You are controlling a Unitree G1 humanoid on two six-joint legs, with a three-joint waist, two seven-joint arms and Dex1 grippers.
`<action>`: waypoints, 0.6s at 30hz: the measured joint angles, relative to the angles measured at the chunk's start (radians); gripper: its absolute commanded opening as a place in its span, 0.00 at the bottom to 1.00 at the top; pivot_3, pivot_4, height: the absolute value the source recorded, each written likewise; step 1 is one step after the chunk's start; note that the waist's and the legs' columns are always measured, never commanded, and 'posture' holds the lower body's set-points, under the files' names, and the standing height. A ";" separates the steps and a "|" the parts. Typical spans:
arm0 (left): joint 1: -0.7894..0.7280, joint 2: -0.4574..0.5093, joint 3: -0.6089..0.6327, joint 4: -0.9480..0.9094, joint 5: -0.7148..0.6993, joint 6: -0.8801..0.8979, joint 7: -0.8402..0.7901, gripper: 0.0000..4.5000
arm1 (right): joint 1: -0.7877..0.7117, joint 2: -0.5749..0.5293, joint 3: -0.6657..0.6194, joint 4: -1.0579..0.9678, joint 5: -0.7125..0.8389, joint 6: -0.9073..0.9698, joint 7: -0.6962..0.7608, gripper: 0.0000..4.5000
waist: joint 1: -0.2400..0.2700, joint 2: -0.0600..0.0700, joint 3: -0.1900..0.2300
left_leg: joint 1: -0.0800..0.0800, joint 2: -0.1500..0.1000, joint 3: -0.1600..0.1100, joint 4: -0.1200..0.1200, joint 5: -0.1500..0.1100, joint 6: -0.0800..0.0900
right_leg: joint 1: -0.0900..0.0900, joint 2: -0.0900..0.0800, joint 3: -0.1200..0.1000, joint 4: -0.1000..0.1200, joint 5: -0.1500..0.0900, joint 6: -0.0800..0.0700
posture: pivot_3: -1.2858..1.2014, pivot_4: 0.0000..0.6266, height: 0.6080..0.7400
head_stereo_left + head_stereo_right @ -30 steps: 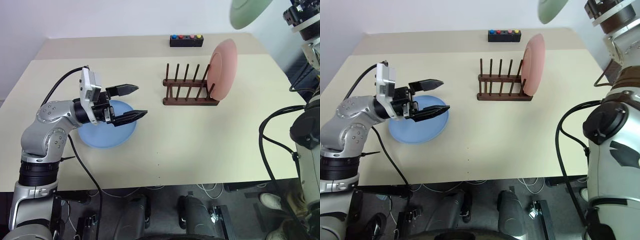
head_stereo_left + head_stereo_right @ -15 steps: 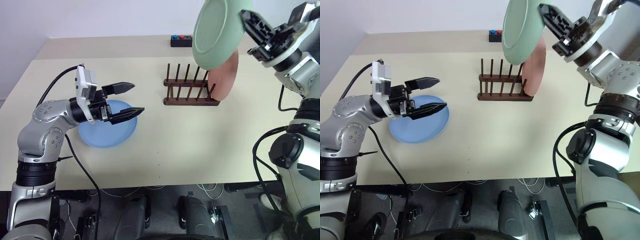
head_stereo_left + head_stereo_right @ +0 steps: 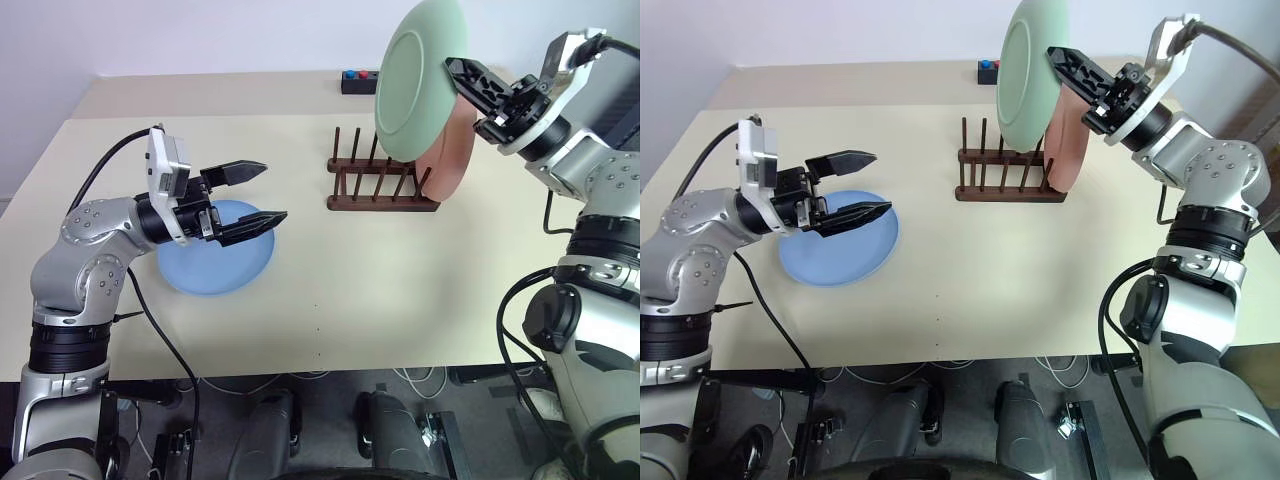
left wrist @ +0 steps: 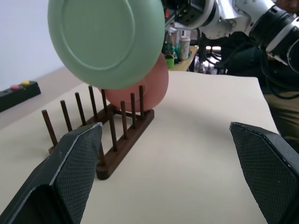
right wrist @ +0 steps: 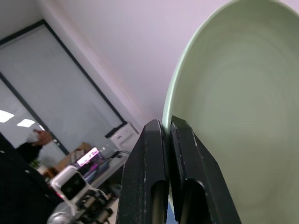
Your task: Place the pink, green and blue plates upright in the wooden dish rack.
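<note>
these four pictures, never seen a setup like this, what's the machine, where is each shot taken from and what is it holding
It is a humanoid robot with two arms, each ending in a two-fingered black gripper. The two wide pictures come from a stereo camera on its head, looking down over a beige table. The other two come from cameras on its wrists, looking along the fingers.

On the table stands a dark wooden dish rack with a pink plate upright at one end. A blue plate lies flat, and a small black box with coloured buttons sits at the far edge.

The right gripper is shut on the rim of a green plate, held on edge in the air above the rack. The left gripper is open and empty, above the blue plate.
</note>
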 measured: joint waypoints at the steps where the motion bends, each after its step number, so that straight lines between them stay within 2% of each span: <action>1: 0.000 0.000 0.000 -0.003 -0.001 0.001 0.001 1.00 | 0.006 0.002 0.005 0.000 -0.004 -0.008 -0.003 0.01 | 0.000 0.000 0.000 | 0.000 0.000 0.000 0.000 0.000 0.000 | 0.000 0.000 0.000 0.000 0.000 0.000 | 0.52 0.24 0.96; 18: 0.010 0.017 0.027 -0.026 -0.022 0.011 0.009 1.00 | 0.034 0.010 0.058 0.046 -0.070 -0.112 0.002 0.01 | -0.001 0.000 0.000 | 0.000 0.000 0.000 0.000 0.000 0.000 | 0.000 0.000 0.000 0.000 0.000 0.000 | 0.52 0.24 0.96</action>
